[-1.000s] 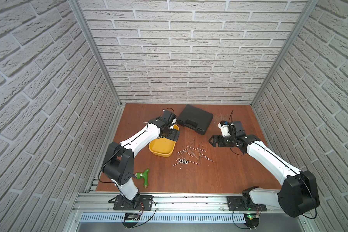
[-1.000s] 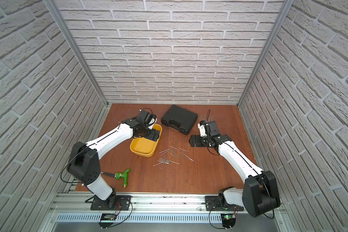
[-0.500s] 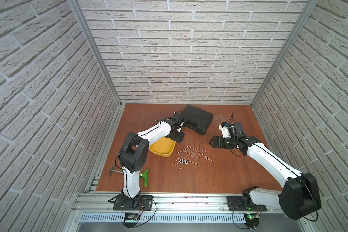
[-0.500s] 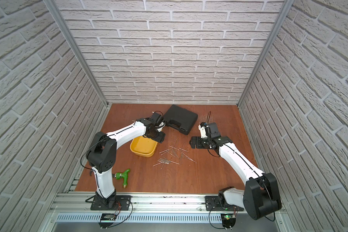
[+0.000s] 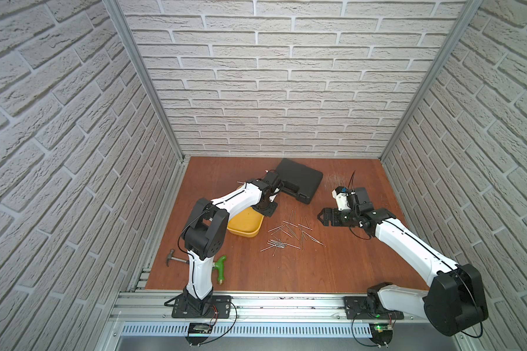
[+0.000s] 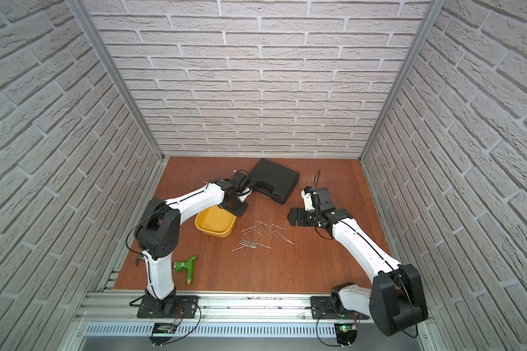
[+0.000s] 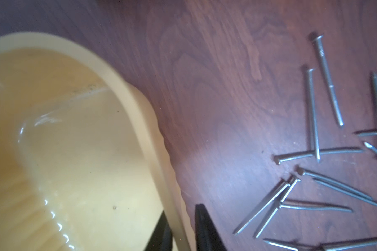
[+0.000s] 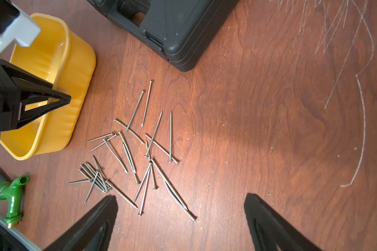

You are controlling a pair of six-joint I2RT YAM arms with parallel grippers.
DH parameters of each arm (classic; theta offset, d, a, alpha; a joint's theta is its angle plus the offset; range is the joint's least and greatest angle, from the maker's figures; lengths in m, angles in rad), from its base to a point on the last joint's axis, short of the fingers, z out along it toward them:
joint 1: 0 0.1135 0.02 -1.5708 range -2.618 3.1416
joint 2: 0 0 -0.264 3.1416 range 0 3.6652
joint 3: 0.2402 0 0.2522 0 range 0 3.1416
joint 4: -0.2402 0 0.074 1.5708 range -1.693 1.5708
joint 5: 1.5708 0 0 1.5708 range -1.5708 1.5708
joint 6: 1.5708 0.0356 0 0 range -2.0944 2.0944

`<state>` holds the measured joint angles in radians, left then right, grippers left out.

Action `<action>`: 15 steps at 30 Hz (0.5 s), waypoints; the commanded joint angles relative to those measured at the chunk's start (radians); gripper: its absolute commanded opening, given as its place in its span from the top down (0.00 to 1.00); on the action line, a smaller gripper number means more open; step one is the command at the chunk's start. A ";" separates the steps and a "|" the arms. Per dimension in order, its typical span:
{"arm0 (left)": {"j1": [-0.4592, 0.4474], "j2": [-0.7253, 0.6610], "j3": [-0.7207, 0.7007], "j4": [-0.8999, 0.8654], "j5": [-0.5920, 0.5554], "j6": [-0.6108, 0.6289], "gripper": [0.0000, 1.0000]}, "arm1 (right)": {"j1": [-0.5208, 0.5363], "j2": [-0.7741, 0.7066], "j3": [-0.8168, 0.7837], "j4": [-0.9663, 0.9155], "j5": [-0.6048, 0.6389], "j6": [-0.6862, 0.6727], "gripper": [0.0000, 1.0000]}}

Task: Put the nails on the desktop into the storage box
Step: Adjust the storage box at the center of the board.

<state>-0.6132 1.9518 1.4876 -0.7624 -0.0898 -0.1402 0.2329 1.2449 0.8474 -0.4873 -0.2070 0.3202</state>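
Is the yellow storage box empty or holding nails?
Empty where visible: the storage box interior shows only bare yellow plastic, and the nails lie on the desktop.

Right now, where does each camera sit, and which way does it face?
Both top views: high in front, looking down at the desktop and back wall; both arms whole.
Left wrist: on the left arm, looking down at the storage box rim and nails; left fingers straddle the rim.
Right wrist: on the right arm, above the nails; open right fingers show.
Shared: every view shows the storage box and nails.
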 commanded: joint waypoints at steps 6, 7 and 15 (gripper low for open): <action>-0.037 -0.047 -0.007 -0.045 -0.031 0.153 0.95 | 0.005 -0.040 -0.028 0.044 -0.001 0.031 0.04; -0.048 -0.059 -0.017 -0.044 -0.049 0.176 0.97 | 0.004 -0.043 -0.030 0.044 -0.001 0.033 0.04; -0.078 -0.198 -0.141 -0.025 -0.065 0.286 1.00 | 0.006 -0.059 -0.032 0.039 -0.001 0.036 0.04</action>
<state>-0.6888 1.8233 1.3872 -0.7826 -0.1390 0.0841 0.2329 1.2129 0.8257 -0.4747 -0.2070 0.3443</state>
